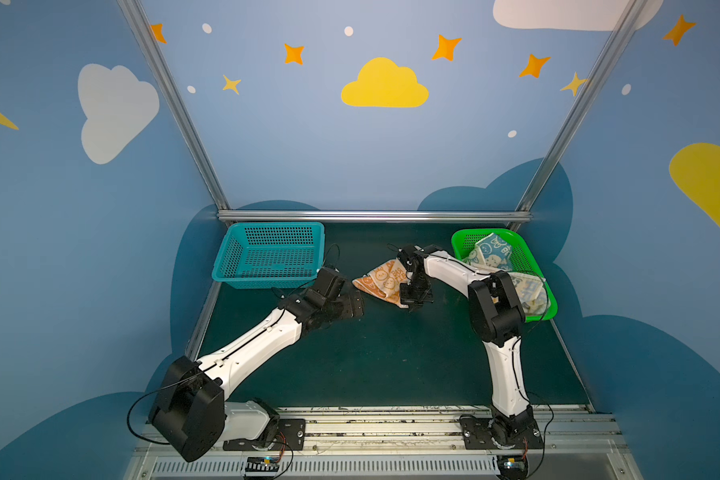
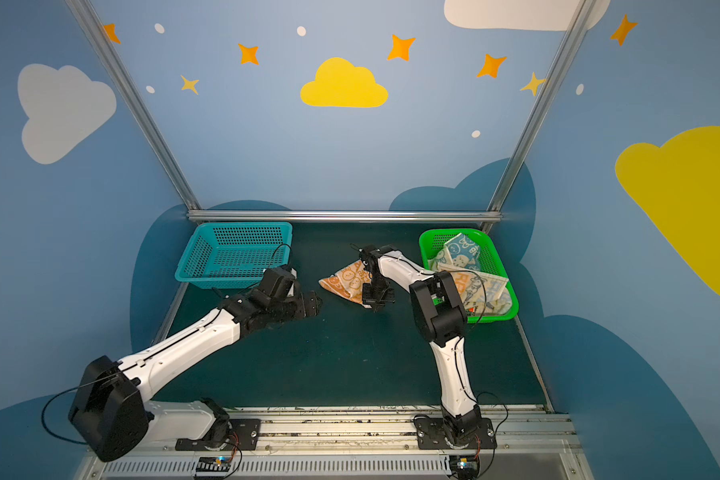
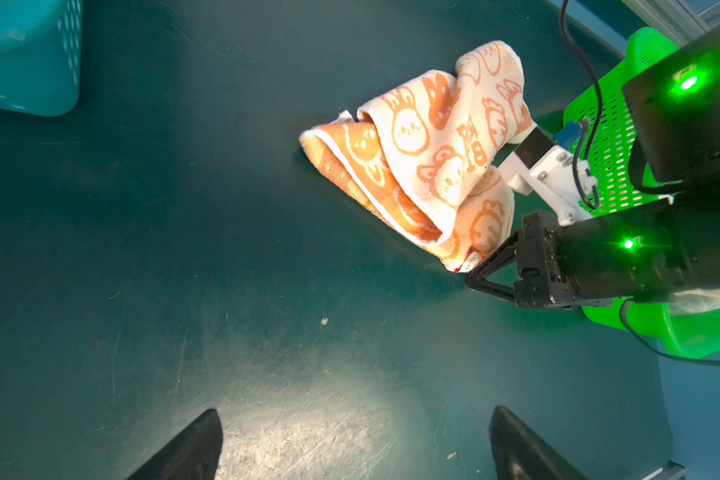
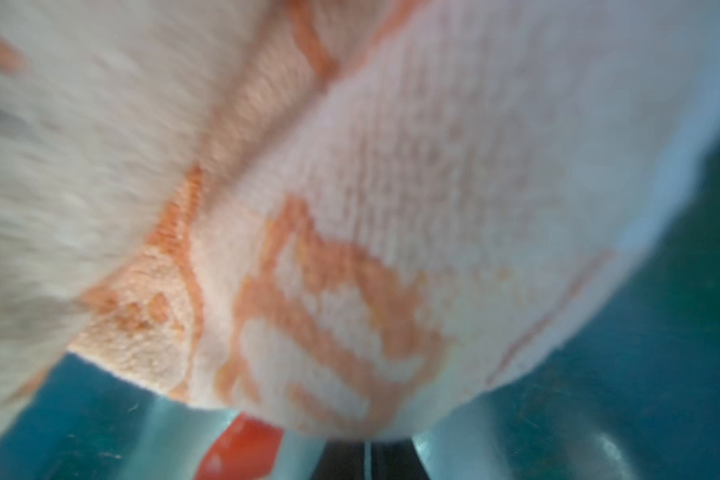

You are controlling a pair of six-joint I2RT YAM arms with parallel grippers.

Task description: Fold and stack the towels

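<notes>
Right pincer (image 3: 472, 274) closed on a corner of the orange towel (image 3: 425, 153), which rests on the surface (image 3: 184, 249) ahead of the open left pincer (image 3: 354, 419). Soft, light, limp cloth: likely best gripped at corners.

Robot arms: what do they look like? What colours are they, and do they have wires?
The left arm and right arm have smooth white shells with chunky black joints. Thin black cables run along them. The left gripper has dark pointed fingers. The right gripper is black with open triangular framing. Small green lights glow near the right arm's wrist.
</notes>
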